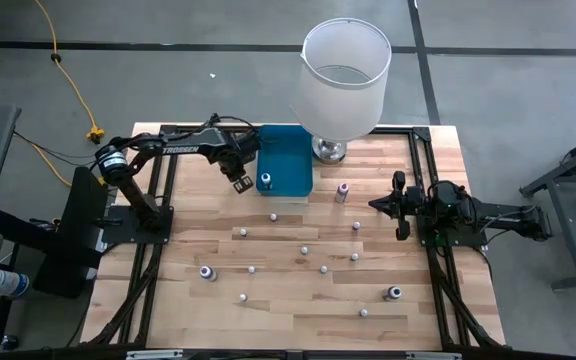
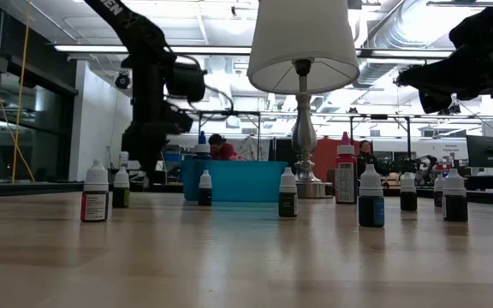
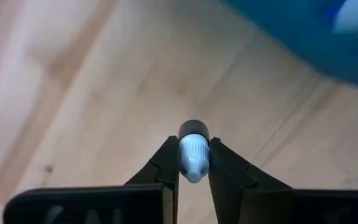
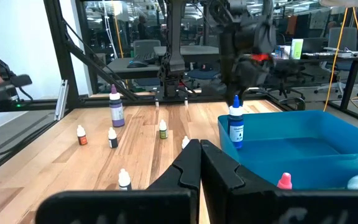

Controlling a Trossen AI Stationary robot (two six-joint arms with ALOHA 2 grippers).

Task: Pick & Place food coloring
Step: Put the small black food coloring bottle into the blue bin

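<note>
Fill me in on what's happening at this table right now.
The left gripper sits near the blue bin at the table's far side, its jaws closed around a small white-capped food coloring bottle just above the wood. One bottle with a blue cap already stands in the bin. Many more bottles, such as one near the front left, are scattered over the table. The right gripper waits shut at the right side, holding nothing. A white lamp stands to the right of the bin.

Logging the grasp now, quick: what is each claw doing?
Left claw: closed on a food coloring bottle beside the blue bin.
Right claw: closed, empty, at the table's right side.
</note>
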